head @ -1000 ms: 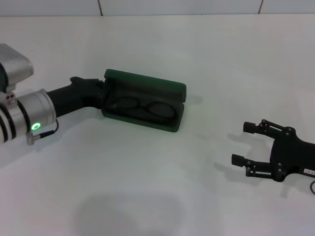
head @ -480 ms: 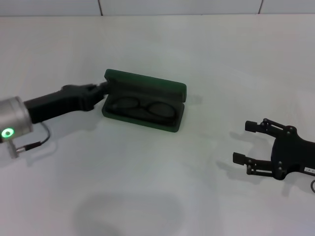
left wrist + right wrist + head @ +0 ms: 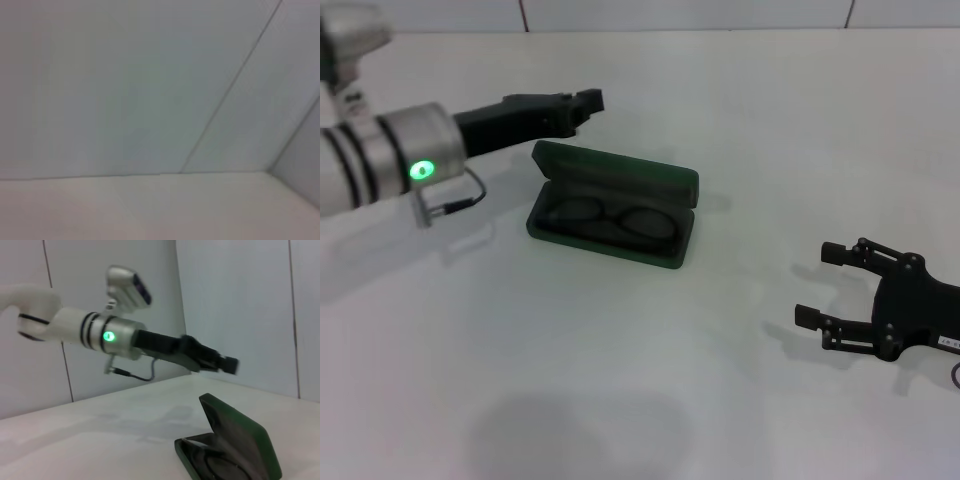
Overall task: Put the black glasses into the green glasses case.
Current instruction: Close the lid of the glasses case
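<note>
both lenses of the black glasses lie inside the green glasses case, below our left gripper (jaws unreadable); right gripper spread, well apart. we judge only closing remains.

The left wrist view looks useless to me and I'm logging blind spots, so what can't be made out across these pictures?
- Left wrist view: only wall and bare table; neither the case nor the left end effector shows.
- Right wrist view: the green glasses case is cut by the bottom edge; the black glasses are blurred inside.
- Head view: no lettering can be seen on the lid; the right end effector is held open above the table.
</note>
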